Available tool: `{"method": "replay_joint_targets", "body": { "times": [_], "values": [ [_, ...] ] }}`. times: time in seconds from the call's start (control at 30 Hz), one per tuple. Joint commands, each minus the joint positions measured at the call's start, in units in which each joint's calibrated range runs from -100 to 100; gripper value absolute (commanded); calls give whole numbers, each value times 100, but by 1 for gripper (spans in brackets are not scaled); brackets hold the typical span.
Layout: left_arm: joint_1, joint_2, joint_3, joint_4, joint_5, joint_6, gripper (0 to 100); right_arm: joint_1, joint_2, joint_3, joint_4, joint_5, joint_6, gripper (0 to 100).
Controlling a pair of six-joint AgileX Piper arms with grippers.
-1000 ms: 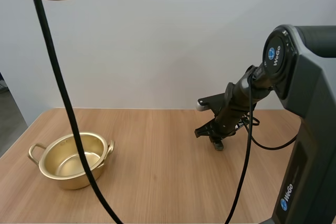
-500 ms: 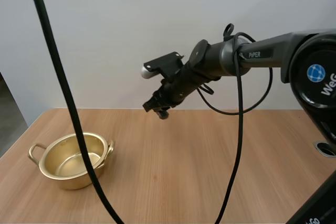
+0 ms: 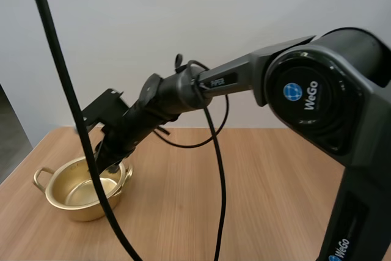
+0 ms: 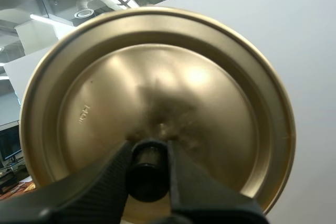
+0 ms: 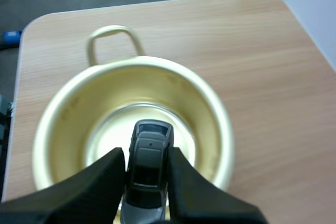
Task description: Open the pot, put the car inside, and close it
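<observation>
Car [image 5: 149,167] dark grey, in right claw [image 5: 147,155] over gold pot [image 5: 209,113].

Left end effector [image 4: 148,154], right end effector [image 5: 146,157] both pinching

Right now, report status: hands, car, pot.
Left hand shut on lid by its knob, lid off the pot. Right hand shut on car, over the open pot. Car not yet released. Nothing in the way.
</observation>
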Motion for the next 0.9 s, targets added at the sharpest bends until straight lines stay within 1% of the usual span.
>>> {"method": "replay_joint_targets", "body": {
  "times": [0.0, 0.07, 0.2, 0.23, 0.3, 0.37, 0.4, 0.43, 0.47, 0.5, 0.53, 0.6, 0.67, 0.7, 0.73, 0.8, 0.87],
  "values": [
    [27, -7, 1, -54, -4, 5, 0, 284, 65, -8, 176, -7, -320, 0],
    [27, -7, 1, -54, -4, 5, 0, 284, 91, -8, 334, -7, -552, 0],
    [30, -7, 1, -55, 86, 25, 0, 284, 91, -8, 363, -400, -587, 0],
    [30, -7, 1, -55, 125, 23, 0, 284, 91, -8, 352, -497, -597, 4],
    [30, -7, 1, -55, 188, 23, 0, 284, 91, -8, 340, -677, -597, 36],
    [30, -7, 1, -45, 218, 23, 0, 284, 91, -8, 331, -889, -528, 81],
    [30, -7, 1, -23, 237, 23, 0, 284, 91, -8, 300, -973, -457, 94],
    [30, -7, 1, 15, 261, 23, 0, 284, 91, -8, 222, -990, -373, 100],
    [30, 7, 1, 46, 316, 23, 0, 276, 77, -8, 101, -990, -287, 97],
    [30, 7, 22, 125, 319, 23, 0, 269, 39, -8, -51, -990, -150, 90],
    [30, 7, 89, 199, 334, 23, 0, 253, 5, -8, -196, -990, 4, 80],
    [30, 37, 315, 392, 334, 23, 0, 189, -152, -8, -592, -974, 362, 57],
    [30, 64, 639, 644, 353, -70, 0, 71, -367, -8, -1042, -873, 820, 21],
    [30, 94, 880, 779, 390, -140, 0, 2, -470, -8, -1247, -748, 1072, 6],
    [30, 108, 1090, 906, 411, -183, 0, -92, -601, -8, -1466, -616, 1297, 0],
    [30, 179, 1663, 1138, 423, -261, 0, -313, -834, -8, -1839, -419, 1649, 0],
    [30, 280, 2175, 1320, 405, -401, 0, -554, -1077, -8, -2343, -230, 2073, 0]
  ]
}}
